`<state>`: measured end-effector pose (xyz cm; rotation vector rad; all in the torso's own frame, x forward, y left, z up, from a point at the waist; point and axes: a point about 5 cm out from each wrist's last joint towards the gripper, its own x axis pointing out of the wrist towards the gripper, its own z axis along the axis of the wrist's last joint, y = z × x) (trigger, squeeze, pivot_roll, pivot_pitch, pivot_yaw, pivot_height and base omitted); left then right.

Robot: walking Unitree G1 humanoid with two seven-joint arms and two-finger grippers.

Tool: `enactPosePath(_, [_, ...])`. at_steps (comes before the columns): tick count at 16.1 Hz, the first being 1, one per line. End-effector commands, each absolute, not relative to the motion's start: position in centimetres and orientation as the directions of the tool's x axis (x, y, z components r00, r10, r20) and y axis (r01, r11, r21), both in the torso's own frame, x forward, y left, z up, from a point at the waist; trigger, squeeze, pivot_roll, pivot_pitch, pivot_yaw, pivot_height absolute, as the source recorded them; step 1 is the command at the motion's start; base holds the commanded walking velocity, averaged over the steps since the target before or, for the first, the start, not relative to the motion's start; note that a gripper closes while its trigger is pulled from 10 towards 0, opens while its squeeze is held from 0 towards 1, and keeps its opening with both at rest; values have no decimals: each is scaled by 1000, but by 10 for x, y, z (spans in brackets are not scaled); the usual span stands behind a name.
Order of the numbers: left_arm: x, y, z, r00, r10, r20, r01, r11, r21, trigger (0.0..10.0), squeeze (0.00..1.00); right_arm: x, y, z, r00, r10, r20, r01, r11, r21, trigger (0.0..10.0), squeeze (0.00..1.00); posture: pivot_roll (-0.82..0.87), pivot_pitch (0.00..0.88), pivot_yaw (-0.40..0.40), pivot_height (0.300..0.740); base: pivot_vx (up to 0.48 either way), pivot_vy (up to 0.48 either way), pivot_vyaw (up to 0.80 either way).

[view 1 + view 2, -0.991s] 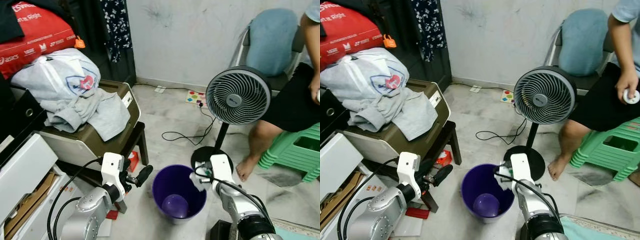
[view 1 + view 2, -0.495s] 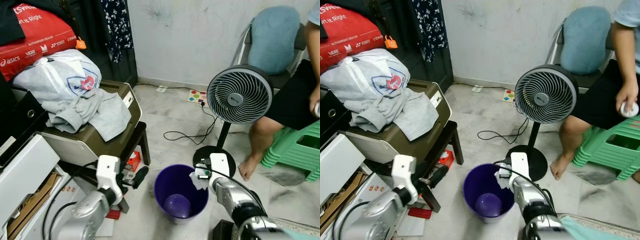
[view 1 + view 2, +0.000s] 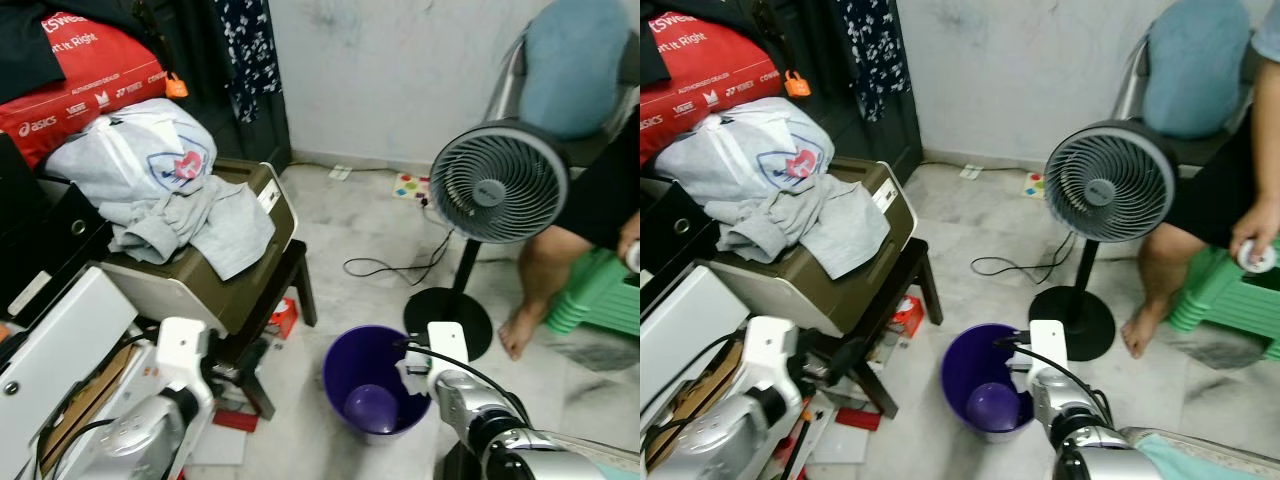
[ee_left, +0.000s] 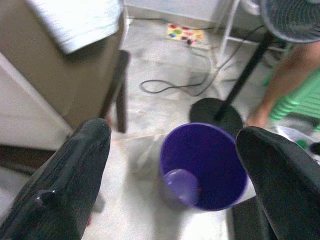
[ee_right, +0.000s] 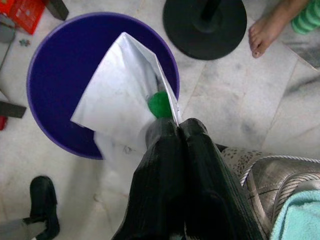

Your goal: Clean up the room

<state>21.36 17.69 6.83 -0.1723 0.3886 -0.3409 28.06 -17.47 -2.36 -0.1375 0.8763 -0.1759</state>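
While its 2 black fingers press together on a white wrapper, the right gripper hangs over the near right rim of the purple bin. The wrapper reaches over the bin's mouth, with something green at the pinch. The left gripper, fingers spread wide, hovers left of the bin. Behind the bin stand a fan on its black base and a trailing cable; a person's bare foot rests nearby. Left, a dark bench carries a brown case heaped with grey clothes.

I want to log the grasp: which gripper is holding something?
The right gripper, closed on a white wrapper above the purple bin; the left gripper is open, holding nothing.
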Motion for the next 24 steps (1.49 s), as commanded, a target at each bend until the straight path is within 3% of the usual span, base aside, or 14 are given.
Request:
enactPosePath(1, [211, 185, 73, 877, -336, -342, 276, 937, -213, 10000, 0, 282, -168, -23, 633, -203, -747, 82, 977, -196, 10000, 0, 146, 48, 139, 740, 0, 0, 0])
enactPosePath(6, [226, 180, 79, 899, -321, -298, 251, 935, -250, 10000, 0, 293, -165, -13, 690, -185, -700, 50, 977, -209, 10000, 0, 101, 23, 136, 740, 0, 0, 0])
enactPosePath(13, [245, 172, 73, 918, -292, -268, 219, 937, -272, 10000, 0, 312, -185, 8, 747, -209, -631, 121, 976, -181, 10000, 0, 22, 0, 75, 740, 0, 0, 0])
enactPosePath(17, [247, 167, 68, 936, -262, -235, 190, 938, -290, 10000, 0, 320, -182, 27, 866, -151, -477, 118, 988, -97, 10000, 0, -9, 0, 52, 740, 0, 0, 0])
enactPosePath(20, [248, 172, 67, 958, -195, -211, 131, 950, -284, 10000, 0, 300, -172, 54, 979, -30, -204, 17, 998, -63, 10000, 0, -38, 0, 54, 740, 0, 0, 0])
enactPosePath(24, [237, 194, 83, 989, -71, -127, 40, 971, -234, 10000, 0, 266, -181, 74, 996, -15, -90, 3, 991, -132, 10000, 0, -55, 0, 61, 740, 0, 0, 0])
